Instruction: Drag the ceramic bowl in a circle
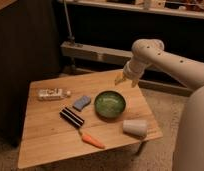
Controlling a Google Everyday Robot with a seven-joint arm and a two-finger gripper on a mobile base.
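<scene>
Ceramic bowl [110, 104] on table [50, 136]; end effector [126, 80] hovers beyond it.

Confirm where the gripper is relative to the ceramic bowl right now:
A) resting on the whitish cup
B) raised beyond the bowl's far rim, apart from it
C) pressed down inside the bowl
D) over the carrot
B: the gripper hangs by the far edge of the table, beyond the ceramic bowl and not touching it, well away from the cup and the carrot.
</scene>
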